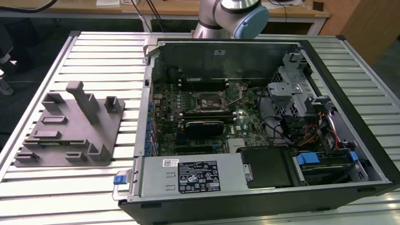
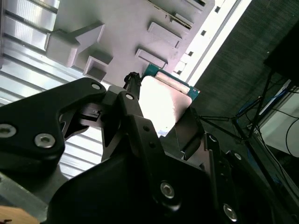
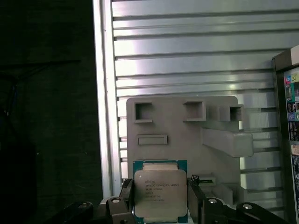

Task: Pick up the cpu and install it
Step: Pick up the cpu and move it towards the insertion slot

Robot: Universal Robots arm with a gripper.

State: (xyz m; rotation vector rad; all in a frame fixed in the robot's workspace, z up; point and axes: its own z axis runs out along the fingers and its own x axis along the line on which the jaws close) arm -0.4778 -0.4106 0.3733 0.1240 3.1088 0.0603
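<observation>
The cpu (image 3: 160,193) is gripped at two opposite edges by the end effector (image 3: 160,201), whose dark fingers (image 3: 127,201) are closed against its green border in both wrist views. Its silver lid is faced toward the first wrist view, and several lines of fine print are carried on that lid. In the second wrist view the cpu (image 2: 166,103) is seen edge-on and tilted, clamped in the end effector (image 2: 161,112). It is held apart from the grey fixture plate (image 3: 177,135), which is seen beyond it on the slatted metal bench (image 3: 187,46).

In the exterior view, an open computer case (image 1: 368,140) is laid on its side on the bench (image 1: 100,51). Nearest in it, a silver power supply (image 1: 156,180) is mounted, and a black label (image 1: 198,178) with white print and a small white label (image 1: 170,162) are fixed to it. Farther in, the motherboard (image 1: 247,124) is exposed, with a square socket (image 1: 209,99) seated near its far half. To the exterior view's left of the case, the grey fixture plate (image 1: 56,140) is set flat on the bench, with several upright posts raised from it. Past the far wall of the case, the arm (image 1: 234,16) is seen, with a pale blue cap on its joint.
</observation>
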